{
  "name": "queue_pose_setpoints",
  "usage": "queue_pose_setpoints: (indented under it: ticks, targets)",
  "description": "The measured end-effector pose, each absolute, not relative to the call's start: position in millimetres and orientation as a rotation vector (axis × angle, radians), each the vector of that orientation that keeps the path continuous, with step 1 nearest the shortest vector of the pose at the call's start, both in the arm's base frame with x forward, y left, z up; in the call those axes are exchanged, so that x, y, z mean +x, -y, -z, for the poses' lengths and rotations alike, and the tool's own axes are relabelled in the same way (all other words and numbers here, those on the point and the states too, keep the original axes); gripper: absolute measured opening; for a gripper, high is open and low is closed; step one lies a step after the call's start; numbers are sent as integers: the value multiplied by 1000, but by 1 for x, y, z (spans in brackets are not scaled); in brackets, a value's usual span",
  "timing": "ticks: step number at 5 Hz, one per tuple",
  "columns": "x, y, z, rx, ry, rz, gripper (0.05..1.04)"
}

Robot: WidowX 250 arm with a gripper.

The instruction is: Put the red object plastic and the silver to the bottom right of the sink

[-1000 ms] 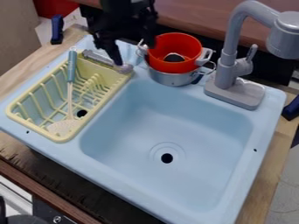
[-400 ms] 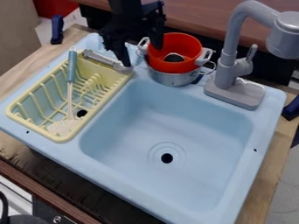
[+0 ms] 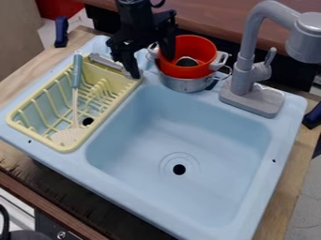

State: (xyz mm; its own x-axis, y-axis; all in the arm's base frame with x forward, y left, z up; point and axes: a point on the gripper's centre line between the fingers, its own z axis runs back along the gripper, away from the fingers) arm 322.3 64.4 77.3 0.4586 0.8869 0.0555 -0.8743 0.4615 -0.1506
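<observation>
At the sink's back edge, left of the faucet, my gripper [image 3: 152, 67] hangs open with its fingers spread. One finger is over the drying rack's back right corner, and the other overlaps the left side of the red plastic pot [image 3: 185, 71]. The left handle of the pots shows between them. That red pot is nested in the silver pot [image 3: 182, 85], which stands on the back rim. Whether a finger touches either pot, I cannot tell. The light blue sink [image 3: 213, 140] spreads out in front of them.
A grey faucet [image 3: 251, 100] rises just right of the pots. The yellow rack [image 3: 66, 148] on the left holds a blue-handled spatula [image 3: 77, 72] and a grey utensil [image 3: 105, 61]. Blue clamps are at both sides.
The gripper has shifted right toward the pots and ends slightly lower, with one finger now over the end of the grey utensil. The pots have stayed put.
</observation>
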Motion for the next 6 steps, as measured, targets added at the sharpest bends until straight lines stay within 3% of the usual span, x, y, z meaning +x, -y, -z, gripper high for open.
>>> queue_pose_setpoints:
  ticks: [3, 4, 6]
  targets:
    - [331, -57, -51, -48, 109, -1068, 997]
    - [336, -56, -50, -63, 133, -1042, 951]
    - [337, -54, -50, -97, 115, -1034, 388]
